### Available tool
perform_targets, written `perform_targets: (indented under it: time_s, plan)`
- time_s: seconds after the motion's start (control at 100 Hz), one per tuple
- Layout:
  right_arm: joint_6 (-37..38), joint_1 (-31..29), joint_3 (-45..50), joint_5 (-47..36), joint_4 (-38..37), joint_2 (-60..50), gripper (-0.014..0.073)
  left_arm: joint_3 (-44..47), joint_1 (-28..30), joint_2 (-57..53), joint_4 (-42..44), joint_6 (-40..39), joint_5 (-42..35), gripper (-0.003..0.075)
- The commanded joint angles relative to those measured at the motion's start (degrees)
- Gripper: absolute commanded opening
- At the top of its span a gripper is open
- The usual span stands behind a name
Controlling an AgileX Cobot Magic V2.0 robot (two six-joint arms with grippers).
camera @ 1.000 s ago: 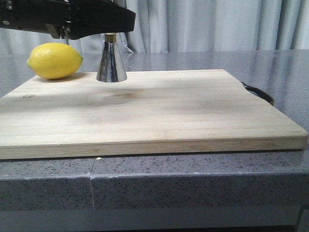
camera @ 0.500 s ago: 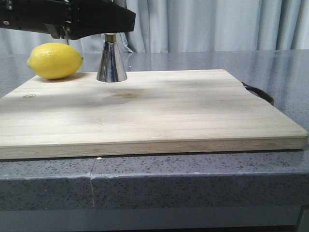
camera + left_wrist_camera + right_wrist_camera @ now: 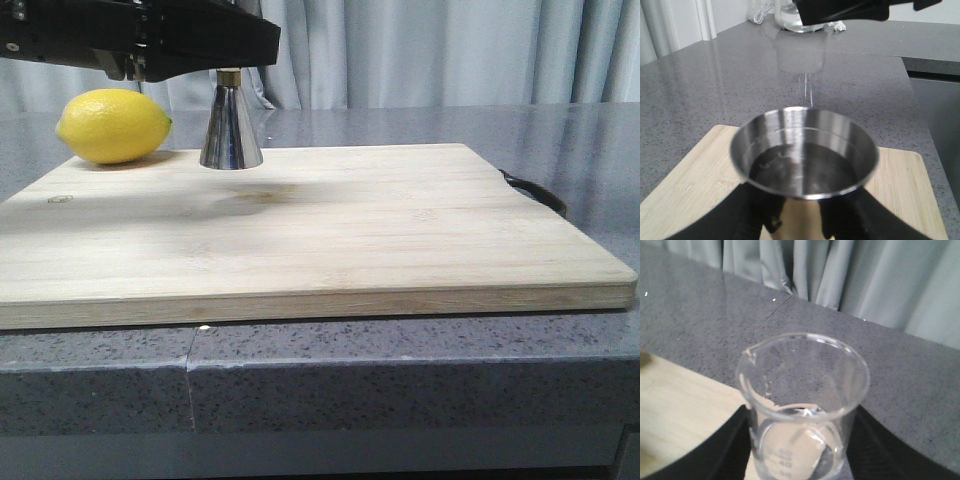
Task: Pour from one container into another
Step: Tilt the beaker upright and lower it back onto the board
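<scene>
The steel jigger (image 3: 230, 128) stands upright at the back left of the wooden cutting board (image 3: 320, 240). Its upper cone is hidden behind my black left arm (image 3: 150, 38). In the left wrist view my left gripper (image 3: 802, 220) is shut on the jigger (image 3: 805, 150) below its top cup, which holds clear liquid. Above and beyond it hangs the glass beaker (image 3: 786, 19), held by my right gripper (image 3: 840, 10). In the right wrist view the right gripper (image 3: 800, 452) is shut on the beaker (image 3: 802, 405), which is nearly upright with a little liquid at its bottom.
A yellow lemon (image 3: 113, 125) lies on the board just left of the jigger. A black handle (image 3: 535, 192) sticks out at the board's right edge. The board rests on a grey speckled counter (image 3: 400, 370), and curtains hang behind.
</scene>
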Motion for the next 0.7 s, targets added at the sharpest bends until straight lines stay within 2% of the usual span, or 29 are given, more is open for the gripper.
perform_targets:
  time_s: [0.0, 0.07, 0.26, 0.44, 0.54, 0.69]
  plan:
    - [0.00, -2.53, 4.03, -16.16, 5.81, -1.94, 0.0310, -1.72, -0.46, -2.73, -4.55, -0.31, 6.47, 0.0206]
    - [0.61, -2.68, 8.16, -23.48, 8.26, -0.80, 0.0310, -1.72, -0.46, -2.73, -4.55, -0.31, 6.47, 0.0206]
    - [3.09, -1.86, 13.98, -38.36, 7.09, 5.86, 0.0310, -1.72, -0.46, -2.73, -4.55, -0.31, 6.47, 0.0206]
    - [3.64, -1.86, 14.11, -48.05, 2.00, 13.99, 0.0310, -1.72, -0.46, -2.73, -4.55, -0.31, 6.47, 0.0206]
    - [3.64, -1.86, 14.11, -52.33, 1.74, 17.34, 0.0310, -1.72, -0.46, -2.73, -4.55, -0.31, 6.47, 0.0206]
    - [3.64, -1.86, 12.92, -54.42, 1.46, 21.62, 0.0310, -1.72, -0.46, -2.73, -4.55, -0.31, 6.47, 0.0206]
